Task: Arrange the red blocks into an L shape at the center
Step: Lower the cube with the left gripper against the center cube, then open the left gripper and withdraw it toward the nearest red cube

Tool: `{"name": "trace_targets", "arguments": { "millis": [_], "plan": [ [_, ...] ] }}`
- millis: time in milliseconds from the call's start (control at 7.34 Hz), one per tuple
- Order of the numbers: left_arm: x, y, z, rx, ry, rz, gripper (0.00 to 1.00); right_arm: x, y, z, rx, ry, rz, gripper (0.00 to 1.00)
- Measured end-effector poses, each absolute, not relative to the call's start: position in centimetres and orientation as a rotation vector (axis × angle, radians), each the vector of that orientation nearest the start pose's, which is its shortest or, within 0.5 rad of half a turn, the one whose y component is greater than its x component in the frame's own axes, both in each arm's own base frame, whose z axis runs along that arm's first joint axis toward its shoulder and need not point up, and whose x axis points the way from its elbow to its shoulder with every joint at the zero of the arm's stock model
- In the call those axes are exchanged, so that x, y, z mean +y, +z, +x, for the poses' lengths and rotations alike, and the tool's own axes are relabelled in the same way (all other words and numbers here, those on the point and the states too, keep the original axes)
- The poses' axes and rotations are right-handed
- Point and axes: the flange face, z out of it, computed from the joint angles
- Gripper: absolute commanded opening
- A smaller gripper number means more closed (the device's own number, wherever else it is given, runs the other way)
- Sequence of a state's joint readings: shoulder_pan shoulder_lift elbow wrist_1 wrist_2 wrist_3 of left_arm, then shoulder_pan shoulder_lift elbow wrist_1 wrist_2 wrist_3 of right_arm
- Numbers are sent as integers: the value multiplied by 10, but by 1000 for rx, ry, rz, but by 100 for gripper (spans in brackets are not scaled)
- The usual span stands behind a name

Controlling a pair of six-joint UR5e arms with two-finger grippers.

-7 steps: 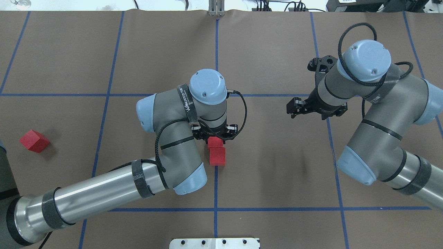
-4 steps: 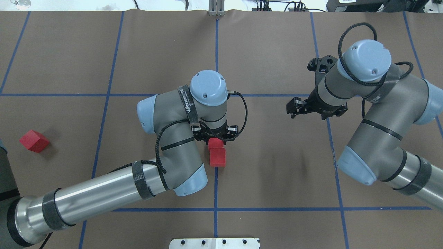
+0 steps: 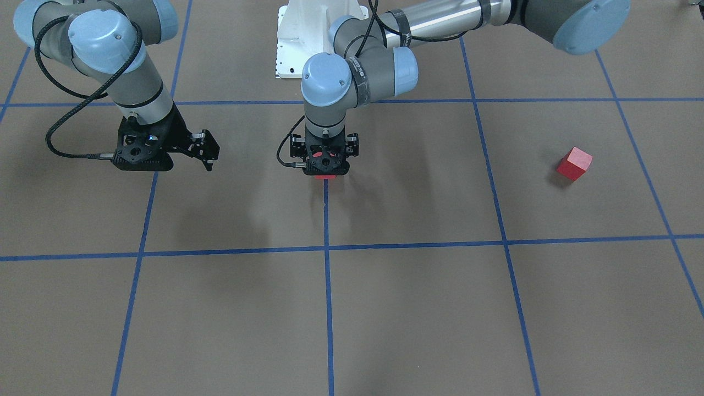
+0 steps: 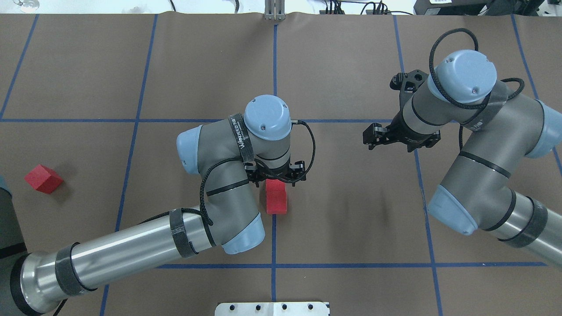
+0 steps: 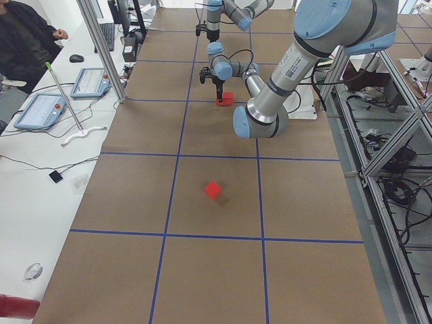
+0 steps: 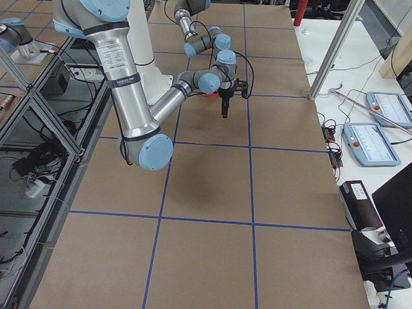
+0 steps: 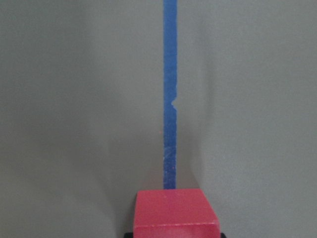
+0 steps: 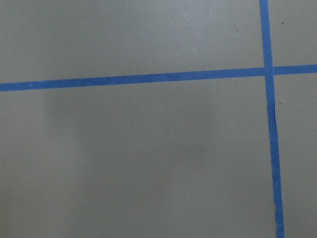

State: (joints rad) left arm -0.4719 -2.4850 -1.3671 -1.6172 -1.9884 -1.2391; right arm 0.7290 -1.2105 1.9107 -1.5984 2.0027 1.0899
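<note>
My left gripper [image 4: 275,177] hangs over the table centre, opening around a red block [image 7: 173,212] that sits on the blue centre line. In the overhead view a second red block [image 4: 276,202] lies just in front of the gripper, toward the robot, and the two read as one red strip. Only a sliver of red [image 3: 324,176] shows under the gripper in the front view. The third red block [image 4: 43,178] lies alone far to the left, also seen in the front view [image 3: 573,163]. My right gripper [image 4: 370,137] hovers open and empty to the right.
The brown table cover carries a blue tape grid [image 4: 274,66]. The robot's white base plate [image 4: 272,308] sits at the near edge. Operators' tablets [image 5: 40,110] lie on a side bench beyond the far edge.
My left gripper has opened wider, releasing the block it held. The right arm and the lone block have not moved.
</note>
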Motion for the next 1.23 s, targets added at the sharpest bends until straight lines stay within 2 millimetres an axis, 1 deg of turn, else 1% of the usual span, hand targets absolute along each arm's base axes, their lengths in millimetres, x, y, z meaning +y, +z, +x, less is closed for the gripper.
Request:
{"name": "trace_targets", "arguments": {
  "millis": [136, 272, 409, 545, 681, 954, 1226],
  "plan": [
    [-435, 162, 639, 846, 24, -69, 100, -458, 316, -374, -780, 92, 35, 99],
    [-440, 158, 631, 855, 19, -59, 100, -458, 316, -374, -780, 93, 35, 99],
    [-446, 156, 616, 867, 11, -48, 100, -458, 316, -374, -780, 92, 34, 99],
    [-451, 167, 593, 877, 2, -35, 100, -458, 318, -375, -777, 91, 34, 99],
    [-451, 191, 557, 888, 12, -22, 100, -458, 320, -375, -774, 90, 34, 99],
    [-443, 264, 463, 886, 84, 11, 100, -459, 321, -375, -772, 89, 33, 99],
    [-435, 344, 365, 828, 175, 73, 100, -459, 320, -375, -772, 90, 34, 99]
  ]
}}
